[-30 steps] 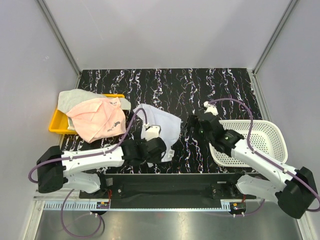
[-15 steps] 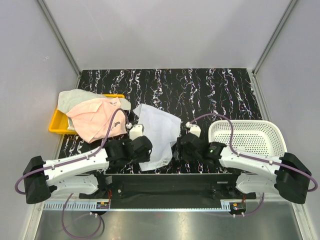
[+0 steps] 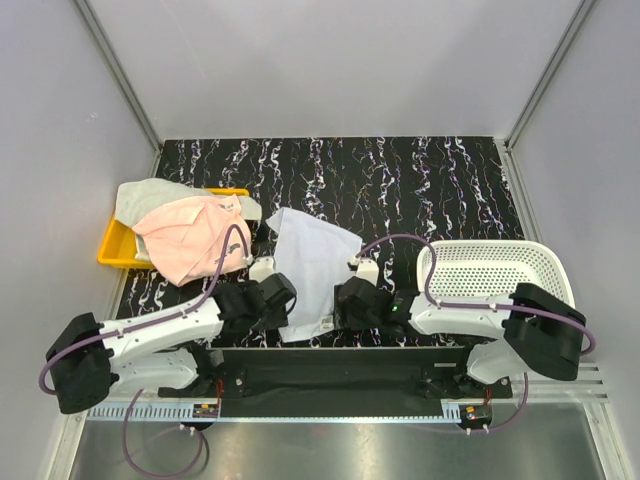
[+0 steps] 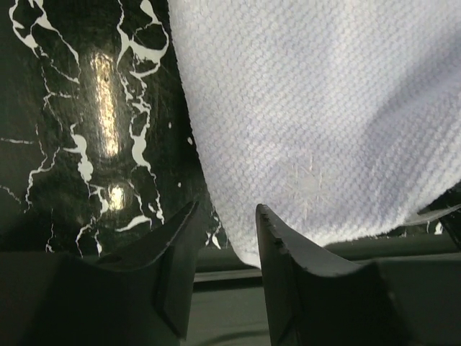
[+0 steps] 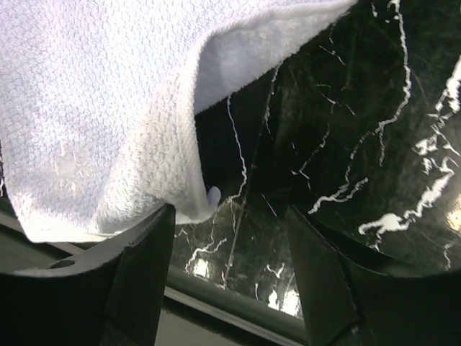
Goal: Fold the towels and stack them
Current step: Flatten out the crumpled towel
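A pale blue towel point(image 3: 316, 268) lies spread on the black marble table between my arms, its near edge at the table's front edge. My left gripper point(image 3: 290, 310) is at its near left corner. In the left wrist view the jaws point(image 4: 227, 205) stand narrowly apart with the towel's corner point(image 4: 310, 130) between the tips. My right gripper point(image 3: 340, 305) is at the near right corner. In the right wrist view it point(image 5: 229, 210) is wide open, with the towel's curled edge point(image 5: 108, 122) against its left finger. A pink towel point(image 3: 190, 240) and a whitish towel point(image 3: 148, 196) lie piled on the left.
The yellow tray point(image 3: 112, 250) under the pile stands at the left edge. A white mesh basket point(image 3: 500, 275) stands at the right, behind my right arm. The table's front edge and black rail point(image 3: 330, 360) run just below both grippers.
The left gripper has moved left, and the right gripper has come back toward the table's front edge. The right gripper has moved left from the middle of the table to the towel's near right corner. The towel lies flatter.
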